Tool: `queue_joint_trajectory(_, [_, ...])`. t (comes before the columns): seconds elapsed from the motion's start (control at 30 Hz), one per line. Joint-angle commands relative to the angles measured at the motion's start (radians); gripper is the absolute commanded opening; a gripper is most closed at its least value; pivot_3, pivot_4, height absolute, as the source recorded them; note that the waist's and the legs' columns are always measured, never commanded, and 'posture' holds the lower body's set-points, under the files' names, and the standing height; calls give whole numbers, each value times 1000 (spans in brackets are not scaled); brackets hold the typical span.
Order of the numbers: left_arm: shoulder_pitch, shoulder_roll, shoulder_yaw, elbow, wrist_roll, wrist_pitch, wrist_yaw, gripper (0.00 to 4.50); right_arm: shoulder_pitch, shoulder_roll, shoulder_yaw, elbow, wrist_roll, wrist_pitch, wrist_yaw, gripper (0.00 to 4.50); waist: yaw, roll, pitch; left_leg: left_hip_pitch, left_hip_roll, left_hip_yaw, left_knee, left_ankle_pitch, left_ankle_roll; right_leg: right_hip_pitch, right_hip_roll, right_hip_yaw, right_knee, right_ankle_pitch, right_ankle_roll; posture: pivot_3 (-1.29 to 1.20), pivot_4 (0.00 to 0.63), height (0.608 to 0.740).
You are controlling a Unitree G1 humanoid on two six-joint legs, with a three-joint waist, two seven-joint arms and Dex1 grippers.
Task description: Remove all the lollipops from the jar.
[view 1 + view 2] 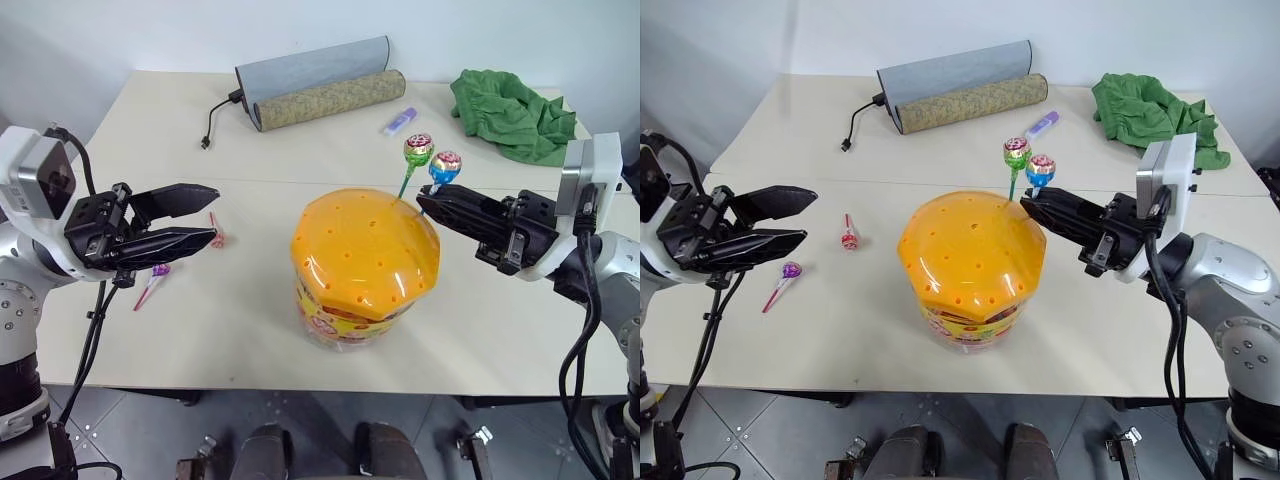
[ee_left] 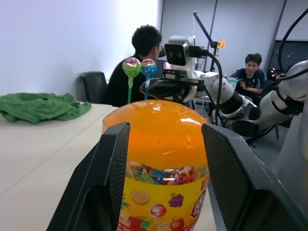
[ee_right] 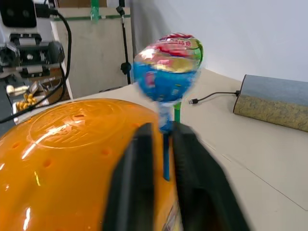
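**Pinching the blue lollipop's stick**

While the left gripper (image 1: 205, 214) is hanging open beside the jar (image 1: 365, 265), the right gripper (image 3: 161, 144) is clamping the blue lollipop (image 1: 445, 166) by its thin stiff stick, probably the safest hold: light, crinkly wrapper. The green lollipop (image 1: 418, 149) is standing in the glossy, dotted orange dome.

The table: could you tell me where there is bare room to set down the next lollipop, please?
Free: the table right of the jar, and the stretch between jar and rolled mat. Crowded: left of the jar, where the red lollipop and purple lollipop lie by the left hand.
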Motion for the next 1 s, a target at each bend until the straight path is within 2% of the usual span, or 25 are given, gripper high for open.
queue_joint_trajectory(0.03, [-27,-9,-11,-17,-11,-8,2,2517,-18,41,-111,-14,118,-67,48,19,0,0,0,0,0,0,0,0,0,0,0,0,0,0,0,0,150,740])
queue_joint_trajectory(0.17, [-67,-36,-76,-46,-6,-1,8,2517,50,-55,-288,34,194,-10,54,19,8,0,0,-1,-1,-2,1,0,0,1,0,-1,0,0,0,0,150,740])
queue_joint_trajectory(0.23, [-71,-35,-124,-67,38,-23,-21,2517,127,-137,-370,101,134,26,80,19,8,0,0,-2,-1,-3,1,0,1,2,0,-1,-1,0,1,0,150,740])
queue_joint_trajectory(0.3, [-75,-35,-150,-69,67,-39,-36,2517,211,-214,-398,164,29,48,98,19,7,0,0,-2,-2,-1,1,-1,1,2,0,-1,-1,0,1,0,150,740])
queue_joint_trajectory(0.37, [-83,-29,-179,-62,106,-64,-60,2517,333,-309,-375,237,-146,89,61,19,5,0,0,-2,-1,6,1,-1,1,2,0,-1,-1,0,1,0,150,740])
queue_joint_trajectory(0.47, [-110,-30,-195,-44,137,-95,-81,2517,418,-363,-297,327,-343,112,-49,19,1,0,0,-1,0,9,1,0,1,1,1,0,-1,0,0,0,150,740])
queue_joint_trajectory(0.53, [-130,-34,-197,-36,153,-117,-88,2517,481,-403,-212,371,-462,88,-17,19,1,1,0,0,0,12,1,0,1,0,1,3,-1,0,0,0,150,740])
queue_joint_trajectory(0.6, [-139,-26,-198,-35,150,-108,-99,2517,508,-402,-151,424,-534,56,6,19,1,1,0,0,0,13,0,0,1,-1,1,3,-1,0,0,0,150,740])
queue_joint_trajectory(0.73, [-137,-17,-186,-27,151,-105,-113,2517,513,-361,-116,501,-599,2,48,19,1,2,0,0,0,14,0,0,1,-1,1,4,-2,0,0,0,150,740])
queue_joint_trajectory(0.83, [-131,-3,-171,-21,156,-102,-116,2517,509,-328,-114,555,-619,-52,100,678,2,2,0,0,0,14,0,0,1,-1,1,4,-2,0,0,0,150,740])
queue_joint_trajectory(0.93, [-122,7,-155,-21,150,-97,-107,2517,498,-302,-161,556,-599,-126,175,1640,2,2,1,0,0,14,1,0,1,-1,1,4,-2,0,0,0,150,740])
queue_joint_trajectory(1.0, [-107,10,-136,-12,146,-99,-105,2517,472,-265,-223,518,-528,-232,300,2297,2,2,1,0,0,14,1,0,1,0,1,4,-3,0,0,0,150,740])
